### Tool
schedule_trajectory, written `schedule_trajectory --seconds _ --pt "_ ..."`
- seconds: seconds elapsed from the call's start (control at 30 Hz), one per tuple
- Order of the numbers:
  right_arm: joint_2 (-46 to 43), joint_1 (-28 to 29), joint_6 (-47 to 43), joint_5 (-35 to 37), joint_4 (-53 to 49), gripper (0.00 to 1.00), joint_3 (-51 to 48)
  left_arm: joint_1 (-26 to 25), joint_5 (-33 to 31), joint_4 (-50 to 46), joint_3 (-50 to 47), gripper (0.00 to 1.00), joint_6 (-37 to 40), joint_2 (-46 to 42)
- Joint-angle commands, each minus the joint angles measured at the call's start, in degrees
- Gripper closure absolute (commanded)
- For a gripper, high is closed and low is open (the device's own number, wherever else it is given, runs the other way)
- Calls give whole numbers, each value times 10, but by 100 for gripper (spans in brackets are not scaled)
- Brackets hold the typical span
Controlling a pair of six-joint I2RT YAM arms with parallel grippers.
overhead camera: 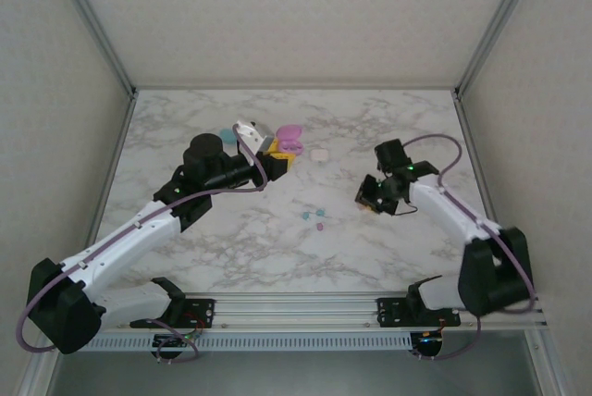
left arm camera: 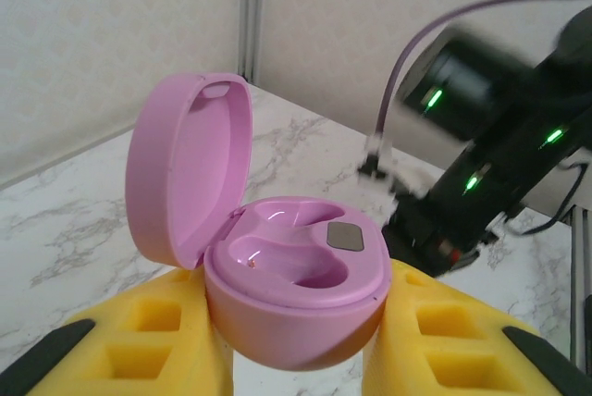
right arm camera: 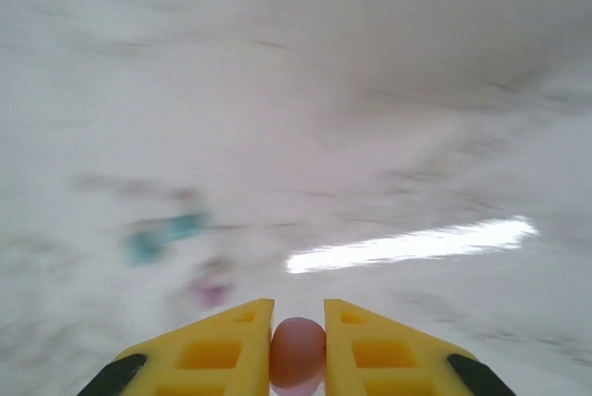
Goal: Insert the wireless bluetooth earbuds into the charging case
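Observation:
My left gripper [left arm camera: 296, 345] is shut on the base of a pink charging case [left arm camera: 294, 278], held off the table with its lid [left arm camera: 190, 169] hinged open and both sockets bare. From above, that gripper [overhead camera: 277, 157] and the case [overhead camera: 290, 135] are at the table's middle back. My right gripper [right arm camera: 298, 322] is shut on a pink earbud [right arm camera: 298, 352] pinched between its yellow fingers. The right gripper [overhead camera: 367, 199] hovers right of centre. Two teal earbuds [overhead camera: 305, 216] and one pink earbud [overhead camera: 320, 226] lie on the marble between the arms; they appear blurred in the right wrist view.
A teal case [overhead camera: 228, 135] lies behind the left arm's wrist and a whitish case [overhead camera: 320, 154] sits just right of the pink one. The right arm [left arm camera: 490, 165] looms blurred behind the held case. White walls enclose the marble table [overhead camera: 231, 257].

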Motion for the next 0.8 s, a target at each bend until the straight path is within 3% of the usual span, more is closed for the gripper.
schedule_trajectory --seconds 0.0,0.23,0.77 --pt "-56 0 -19 -150 85 82 46 7 -7 32 7 84 -14 7" --pt "-44 -1 -9 -353 122 82 142 9 0 61 6 84 -25 21" --pt "-15 -2 137 -530 290 81 165 4 34 120 -23 84 17 19"
